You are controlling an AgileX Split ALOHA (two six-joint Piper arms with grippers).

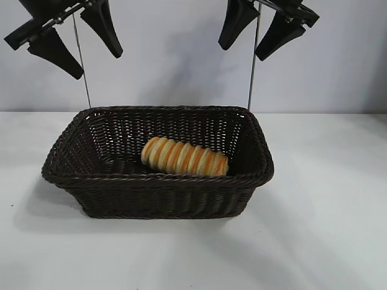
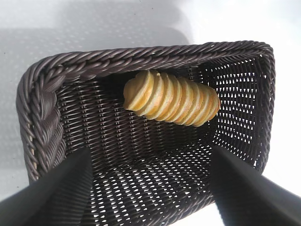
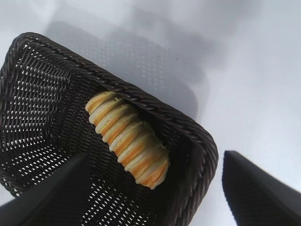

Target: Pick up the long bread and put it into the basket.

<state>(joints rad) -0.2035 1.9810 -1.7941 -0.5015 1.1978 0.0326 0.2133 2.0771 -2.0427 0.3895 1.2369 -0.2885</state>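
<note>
Inside the basket, the long bread lies lengthwise along the near wall, apparently touching it. Left gripper and right gripper hang high above the far rim, fingers spread, holding nothing.

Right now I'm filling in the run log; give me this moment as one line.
bread: lying in basket, near the front wall | left gripper: open, raised over basket | right gripper: open, raised | nothing held
</note>
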